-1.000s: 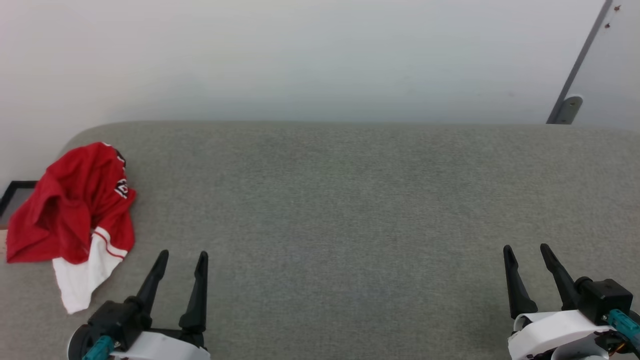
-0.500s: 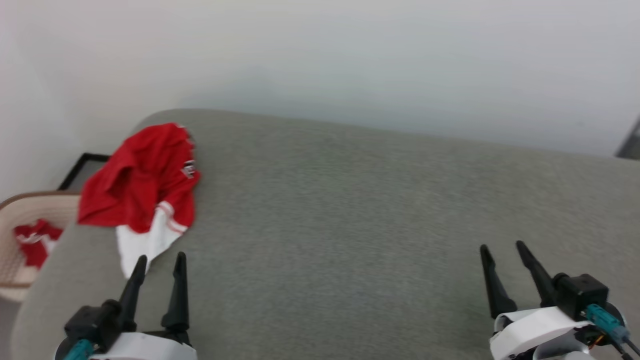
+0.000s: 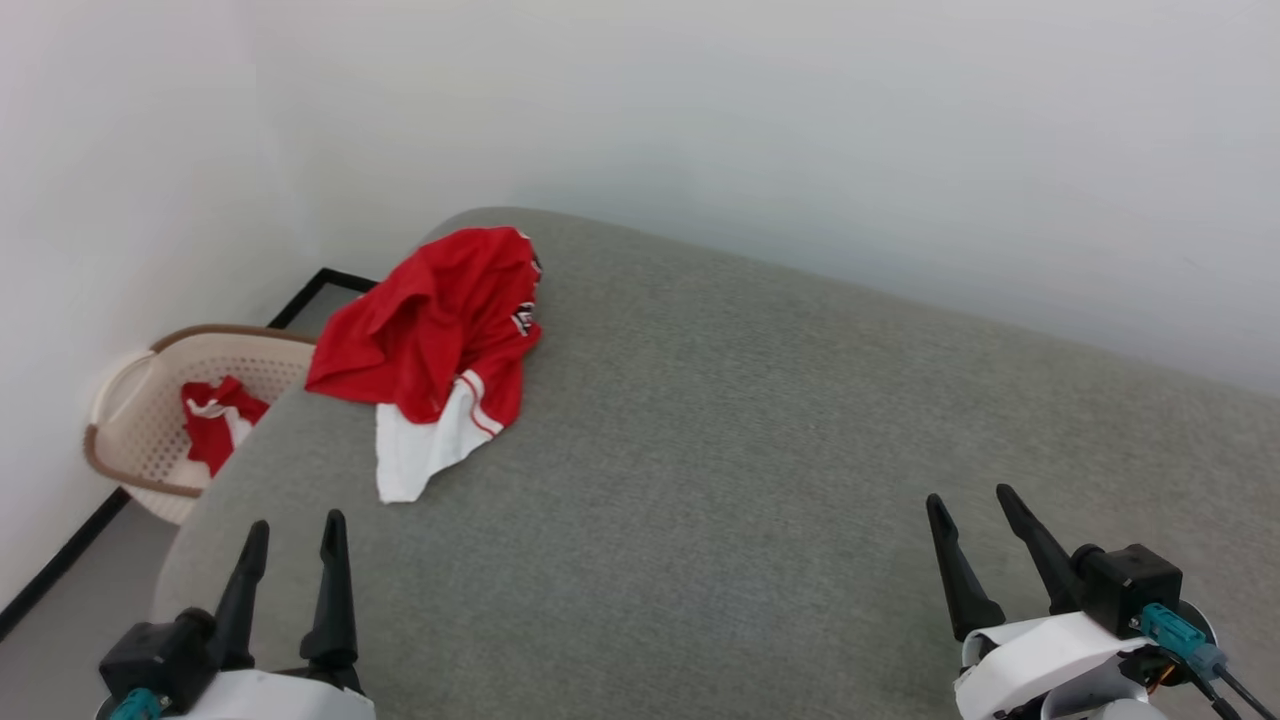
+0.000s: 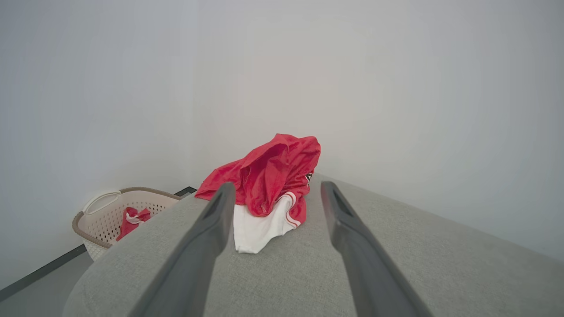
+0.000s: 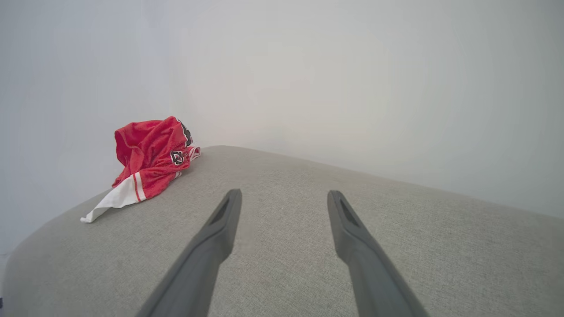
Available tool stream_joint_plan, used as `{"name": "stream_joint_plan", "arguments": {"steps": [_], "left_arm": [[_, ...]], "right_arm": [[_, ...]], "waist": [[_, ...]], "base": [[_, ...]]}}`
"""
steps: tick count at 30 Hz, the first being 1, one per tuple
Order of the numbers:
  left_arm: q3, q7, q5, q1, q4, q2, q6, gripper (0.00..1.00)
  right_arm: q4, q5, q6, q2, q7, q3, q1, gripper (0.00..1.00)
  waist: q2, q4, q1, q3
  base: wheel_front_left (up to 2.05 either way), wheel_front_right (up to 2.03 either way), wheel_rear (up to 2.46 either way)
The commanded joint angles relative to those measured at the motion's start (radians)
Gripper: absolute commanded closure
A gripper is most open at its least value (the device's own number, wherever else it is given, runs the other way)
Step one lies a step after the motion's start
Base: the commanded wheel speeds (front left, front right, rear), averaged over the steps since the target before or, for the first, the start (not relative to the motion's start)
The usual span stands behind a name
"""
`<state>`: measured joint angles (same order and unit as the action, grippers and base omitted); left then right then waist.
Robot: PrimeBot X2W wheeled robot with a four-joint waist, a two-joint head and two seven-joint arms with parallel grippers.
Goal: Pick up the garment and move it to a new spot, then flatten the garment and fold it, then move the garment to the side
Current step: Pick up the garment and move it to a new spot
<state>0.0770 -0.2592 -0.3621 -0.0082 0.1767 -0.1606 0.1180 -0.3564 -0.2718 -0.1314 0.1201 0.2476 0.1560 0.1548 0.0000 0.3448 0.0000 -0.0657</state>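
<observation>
Nearest in the head view, the left gripper (image 3: 296, 520) and the right gripper (image 3: 968, 494) hover well apart over the near part of the grey fabric-covered surface (image 3: 750, 450). Each has its two dark fingers spread and holds nothing.

Farther on, at the surface's rounded far-left corner, the garment (image 3: 440, 310) lies crumpled in a heap. Its red body is bunched up, and a white sleeve with red stripes spills toward the robot. Neither gripper touches it.

The left wrist view looks straight at the heap between its own fingers, sleeve foremost. The right wrist view sees it from the side, far off to its left, and shows a black, white-outlined print on the red mesh. That print is barely visible from the left wrist.

Compared with a second ago, the head camera has swung left. The garment was at the picture's left edge then and is now upper centre-left, in the same heap shape. The grippers keep their spread pose.

Beyond the corner, down on the floor, a cream laundry basket (image 3: 140, 430) with a brown rim holds another red-and-white cloth (image 3: 215, 420). A black skirting line (image 3: 60, 568) runs along the white wall (image 3: 760, 110) behind it.
</observation>
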Motion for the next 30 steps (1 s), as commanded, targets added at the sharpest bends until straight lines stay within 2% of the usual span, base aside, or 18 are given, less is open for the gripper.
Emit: {"name": "stream_joint_plan", "arguments": {"steps": [1,6,11,18,25,30], "left_arm": [[0.002,0.003,-0.009,0.001,-0.001,-0.003,0.000,0.00],[0.002,0.032,-0.043,-0.042,0.005,-0.019,0.005,0.00],[0.004,0.100,-0.099,-0.128,0.012,-0.062,0.008,0.00],[0.000,0.234,-0.192,-0.303,0.066,-0.183,0.013,0.00],[-0.018,0.377,-0.275,-0.499,0.233,-0.299,0.014,0.00],[-0.047,0.464,-0.318,-0.639,0.397,-0.337,0.014,0.00]], "right_arm": [[0.000,0.000,0.001,0.000,0.005,0.003,0.010,0.00],[0.000,-0.005,0.001,0.011,0.002,0.008,0.020,0.00],[0.015,-0.001,0.001,0.027,-0.008,0.005,0.038,0.00],[0.056,0.013,0.001,0.048,-0.031,0.001,0.079,0.00],[0.111,0.032,0.001,0.064,-0.054,-0.010,0.119,0.00],[0.164,0.048,0.001,0.078,-0.078,-0.017,0.144,0.00]], "waist": [[0.0000,0.015,0.0000,-0.005],[0.0000,-0.009,0.0000,0.016],[0.0000,-0.052,0.0000,0.063],[0.0000,-0.124,0.0000,0.170],[0.0000,-0.184,0.0000,0.298],[0.0000,-0.209,0.0000,0.391]], "base": [[0.00,0.00,0.00],[0.00,0.00,0.00],[0.00,0.00,0.00],[0.00,0.00,0.00],[0.00,0.00,0.00],[0.00,0.00,0.00]]}}
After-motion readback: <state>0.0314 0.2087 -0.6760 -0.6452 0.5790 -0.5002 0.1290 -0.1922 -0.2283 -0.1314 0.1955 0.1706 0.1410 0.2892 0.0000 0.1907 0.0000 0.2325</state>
